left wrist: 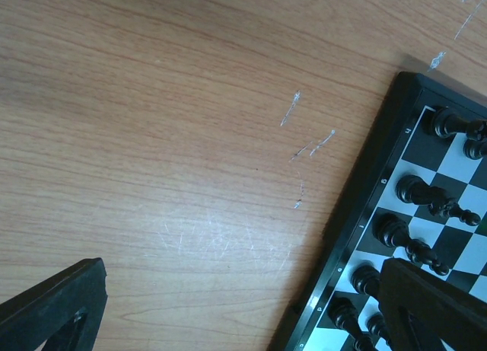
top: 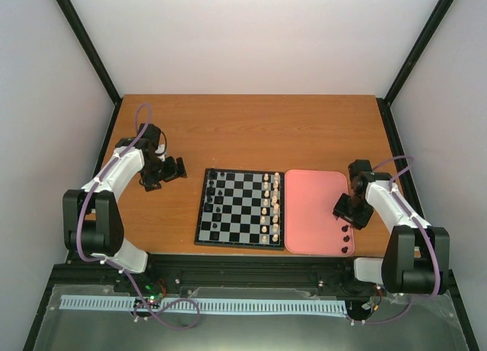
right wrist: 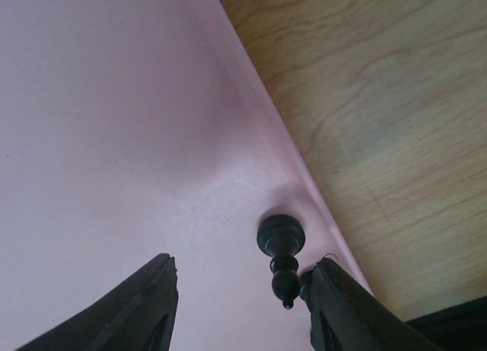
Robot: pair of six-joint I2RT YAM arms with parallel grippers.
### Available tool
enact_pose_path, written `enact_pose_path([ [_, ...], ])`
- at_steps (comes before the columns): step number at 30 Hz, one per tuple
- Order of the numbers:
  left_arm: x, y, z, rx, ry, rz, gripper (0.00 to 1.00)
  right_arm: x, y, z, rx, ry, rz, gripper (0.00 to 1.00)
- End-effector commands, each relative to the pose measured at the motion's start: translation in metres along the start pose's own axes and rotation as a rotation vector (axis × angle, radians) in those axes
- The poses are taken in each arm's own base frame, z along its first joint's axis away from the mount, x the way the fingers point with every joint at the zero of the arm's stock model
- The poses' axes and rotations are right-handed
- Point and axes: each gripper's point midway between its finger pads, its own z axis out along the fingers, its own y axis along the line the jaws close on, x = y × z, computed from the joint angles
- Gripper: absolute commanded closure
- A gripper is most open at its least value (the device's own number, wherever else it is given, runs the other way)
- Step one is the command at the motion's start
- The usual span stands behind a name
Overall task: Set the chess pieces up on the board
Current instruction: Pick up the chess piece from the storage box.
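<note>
Three black chess pieces (top: 345, 237) sit in a short line at the near right corner of the pink tray (top: 312, 191), just below the right gripper (top: 352, 208), whose body hides part of the tray from above. One more black piece shows in the right wrist view, on the tray floor close to the rim and just beside the right-hand finger. Whether it is one of those three I cannot tell, nor whether it stands or lies. That gripper's two fingers are spread well apart on either side of it and clamp nothing. Two files of cream-white pieces (top: 270, 206) line the right side of the board (top: 240, 211), which lies mid-table with the tray just beside it. More black pieces stand along its left side. They are too small to count from above, though the left wrist view shows eight or so, some cut off by a finger. The left gripper (top: 163, 172) hangs over the bare wooden table (left wrist: 152, 138) left of the board, spread fully and empty.
</note>
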Motion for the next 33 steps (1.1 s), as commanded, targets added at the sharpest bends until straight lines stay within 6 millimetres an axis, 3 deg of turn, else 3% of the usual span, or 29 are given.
enact_pose_path([
  [1, -0.005, -0.006, -0.011, 0.018, -0.040, 0.017, 0.00, 0.001, -0.001, 0.009, -0.011, 0.016, 0.013, 0.53],
  [18, -0.005, -0.005, -0.007, 0.011, -0.032, 0.016, 0.00, 0.005, -0.008, 0.017, 0.015, 0.034, 0.020, 0.72],
  [27, -0.005, -0.004, -0.008, 0.010, -0.037, 0.015, 0.00, 0.006, -0.005, 0.019, 0.003, 0.039, 0.018, 0.97],
  [33, -0.005, -0.004, -0.010, 0.004, -0.042, 0.018, 0.00, 0.000, 0.012, 0.004, -0.089, 0.005, -0.004, 0.97],
])
